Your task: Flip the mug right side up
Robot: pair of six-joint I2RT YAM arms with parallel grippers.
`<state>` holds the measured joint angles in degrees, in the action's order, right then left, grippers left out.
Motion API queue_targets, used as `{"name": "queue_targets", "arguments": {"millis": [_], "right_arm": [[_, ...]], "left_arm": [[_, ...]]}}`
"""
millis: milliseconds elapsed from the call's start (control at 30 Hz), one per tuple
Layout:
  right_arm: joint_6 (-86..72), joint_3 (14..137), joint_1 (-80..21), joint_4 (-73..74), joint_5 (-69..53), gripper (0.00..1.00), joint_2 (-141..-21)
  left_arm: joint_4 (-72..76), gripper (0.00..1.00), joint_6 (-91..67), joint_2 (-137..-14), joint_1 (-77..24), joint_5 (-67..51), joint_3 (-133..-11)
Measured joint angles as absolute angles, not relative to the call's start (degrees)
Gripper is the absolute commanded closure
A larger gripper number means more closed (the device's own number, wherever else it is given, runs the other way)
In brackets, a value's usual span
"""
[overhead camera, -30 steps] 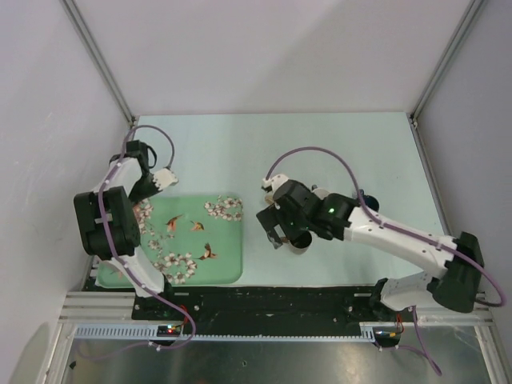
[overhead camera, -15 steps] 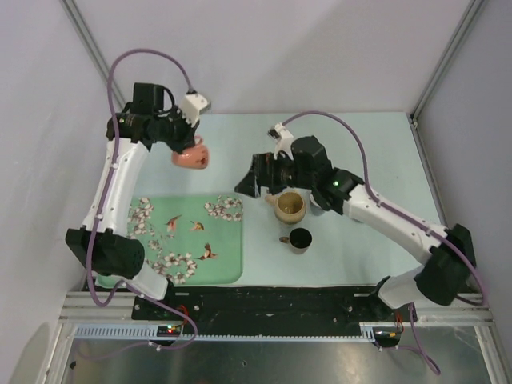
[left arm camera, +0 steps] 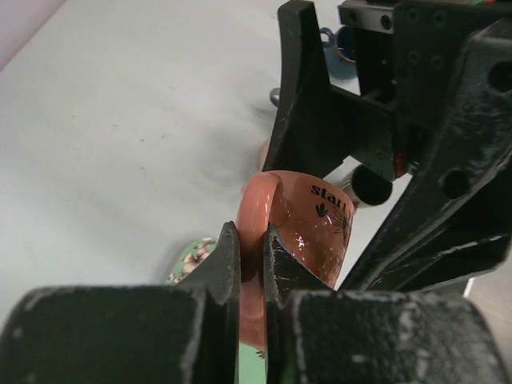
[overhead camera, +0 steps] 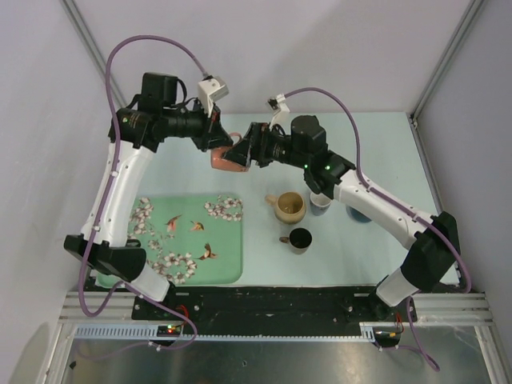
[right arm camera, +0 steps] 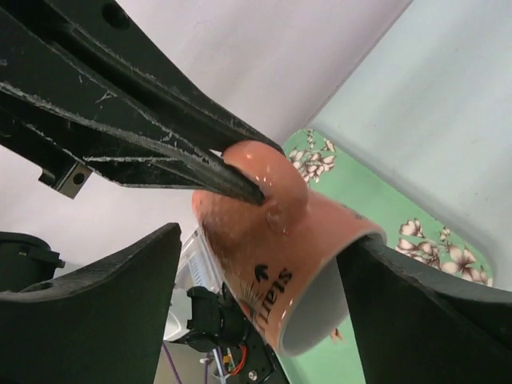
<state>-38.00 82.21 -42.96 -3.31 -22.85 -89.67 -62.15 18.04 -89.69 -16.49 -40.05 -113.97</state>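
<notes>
1. Right gripper [right arm camera: 272, 312]: jaws apart, straddling the salmon-pink glazed ceramic mug [overhead camera: 228, 159], which hangs in the air towards the desk's far edge with its mouth tilted sideways.
2. Left gripper [left arm camera: 250, 252]: clamped on the mug's handle (a thin hold).
3. Risk: if the left lets go before the right has closed, the mug drops.

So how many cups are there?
5: pink mug held in the air; tan mug, black mug on the table; pale cup, blue cup partly hidden under the right arm.
</notes>
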Motion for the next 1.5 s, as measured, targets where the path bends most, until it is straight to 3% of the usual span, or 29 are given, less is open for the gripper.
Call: {"name": "queue_targets", "arguments": {"millis": [67,133,167,200,233,267,300,367,500,633,767,900,1033,1167,1367,1400,1500], "right_arm": [[-37.54,82.21,-43.22,-3.46,-22.79,0.47,-89.67],[-37.87,82.21,-43.31,-3.25,-23.22,0.80,-89.71],[-39.00,82.21,-43.20,-3.40,-23.88,0.90,-89.82],[-40.69,82.19,-42.74,-4.01,-25.08,0.95,-89.89],[-41.19,82.21,-42.37,-5.26,-26.59,0.98,-89.95],[-42.19,82.21,-42.06,-6.37,-27.88,0.99,-89.97],[-42.04,82.21,-42.02,-6.28,-28.27,0.99,-89.91],[-41.04,82.06,-42.15,-4.80,-28.08,1.00,-89.93],[-34.41,81.87,-42.61,5.17,-22.06,1.00,-87.66],[-26.98,81.87,-41.71,22.57,-8.29,1.00,-81.65],[-24.32,81.89,-40.62,41.50,6.20,1.00,-75.64],[-26.72,76.79,-40.86,52.86,13.32,1.00,-72.60],[-30.11,63.11,-39.35,55.27,13.50,1.00,-70.11],[-32.62,50.68,-36.62,52.90,11.97,1.00,-69.01],[-33.50,45.80,-36.14,46.94,11.51,0.99,-70.78],[-33.52,45.45,-36.10,45.50,11.49,0.96,-71.16],[-33.69,44.01,-35.73,42.44,11.09,0.73,-71.31]], "left_arm": [[-62.37,1.00,17.56,-89.67,-16.88,-40.99,-113.80],[-62.30,1.00,17.12,-89.67,-16.84,-41.89,-113.80],[-62.08,0.90,17.10,-89.58,-16.56,-42.09,-113.82],[-61.80,0.74,17.28,-89.45,-16.03,-42.26,-113.84],[-61.73,0.37,17.50,-89.36,-15.64,-42.11,-113.84],[-61.30,0.19,17.43,-89.38,-15.55,-41.85,-113.86],[-60.77,0.10,17.10,-89.43,-15.59,-41.45,-113.91],[-60.69,0.03,16.29,-89.32,-15.88,-39.75,-114.21],[-61.04,0.01,16.51,-89.21,-15.51,-30.85,-114.24],[-60.60,0.00,21.47,-87.09,-14.87,-16.73,-111.18],[-60.71,0.00,30.96,-81.38,-14.81,-0.91,-98.56],[-61.91,0.01,38.81,-77.78,-14.41,11.27,-82.48],[-63.96,0.04,43.18,-77.89,-11.99,15.99,-70.11],[-64.66,0.11,45.01,-78.19,-8.03,16.23,-65.82],[-62.87,0.14,46.74,-82.13,-1.50,16.14,-62.61],[-62.54,0.14,47.24,-82.46,-0.82,16.12,-61.95],[-61.12,0.14,49.98,-82.48,1.54,16.25,-59.18]]}}
